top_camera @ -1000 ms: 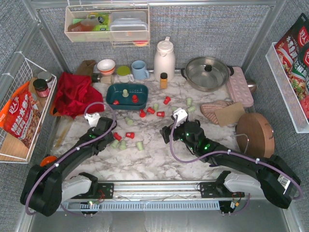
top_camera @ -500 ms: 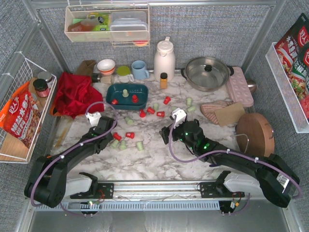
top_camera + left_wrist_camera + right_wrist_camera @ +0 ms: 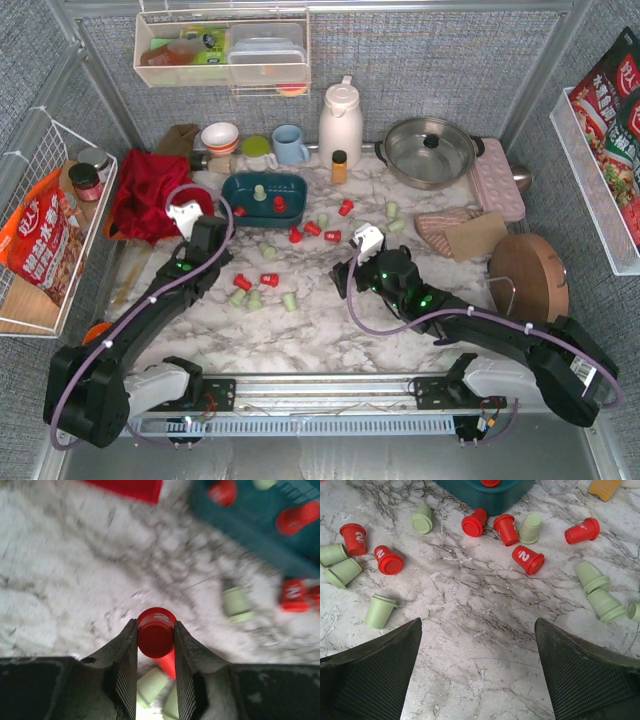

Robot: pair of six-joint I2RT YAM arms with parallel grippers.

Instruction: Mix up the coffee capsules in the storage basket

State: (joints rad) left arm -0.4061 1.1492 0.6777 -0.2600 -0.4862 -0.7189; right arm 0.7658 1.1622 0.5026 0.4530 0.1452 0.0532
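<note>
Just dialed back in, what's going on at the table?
The left gripper is shut on a red capsule near the basket. The right gripper hangs open and empty over the table. A few capsules lie in the basket; most, red and green, are scattered in front of it.

Left wrist view: basket blurred, cut off by the upper right edge. Right wrist view: basket cut off by the top edge. Overhead view: red capsule hidden beneath left gripper.

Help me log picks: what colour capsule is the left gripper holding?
Red capsule; left wrist view.
</note>
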